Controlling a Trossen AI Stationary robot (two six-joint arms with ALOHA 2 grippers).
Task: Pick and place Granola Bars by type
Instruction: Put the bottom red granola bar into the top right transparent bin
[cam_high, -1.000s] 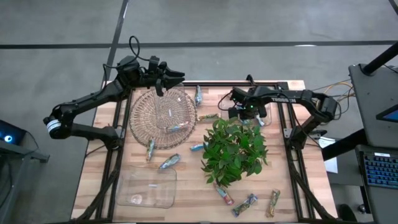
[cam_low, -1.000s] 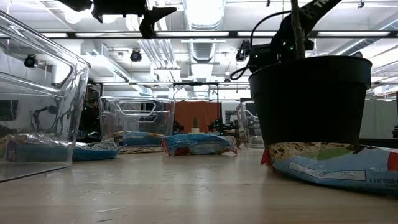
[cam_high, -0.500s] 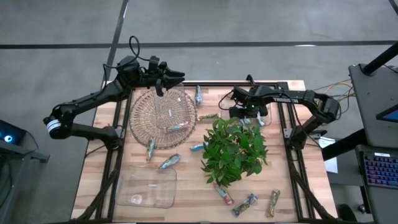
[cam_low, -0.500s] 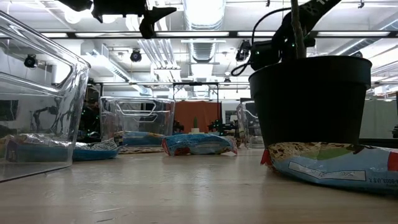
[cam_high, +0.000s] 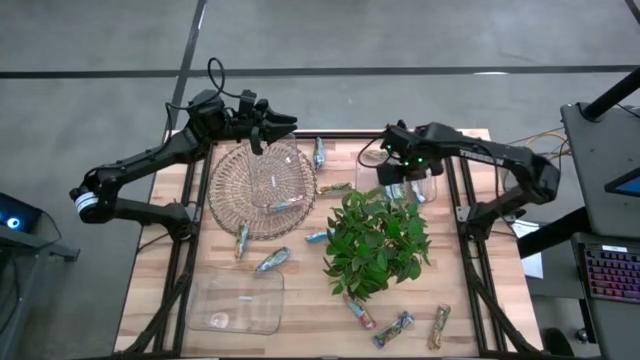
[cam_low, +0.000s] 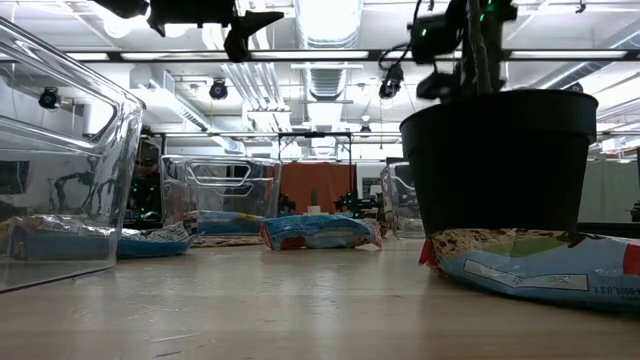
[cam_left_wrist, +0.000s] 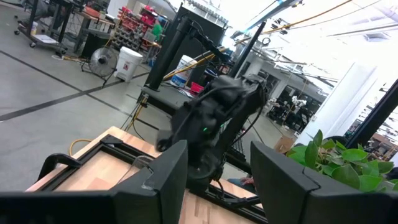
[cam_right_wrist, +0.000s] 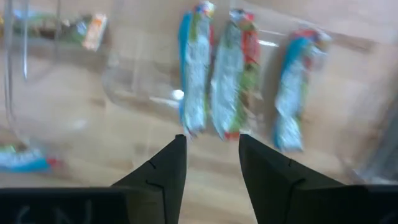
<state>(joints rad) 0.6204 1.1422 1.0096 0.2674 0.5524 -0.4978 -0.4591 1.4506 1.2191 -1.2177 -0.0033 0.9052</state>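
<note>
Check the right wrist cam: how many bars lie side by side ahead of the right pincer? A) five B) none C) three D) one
C: beyond the open right pincer, three multicoloured bars lie side by side, lengthwise, apparently inside a clear container; a further bar shows apart near the picture's edge.

Robotics lab: concrete floor (cam_high: 400, 35), equipment racks (cam_left_wrist: 134, 15)
</note>
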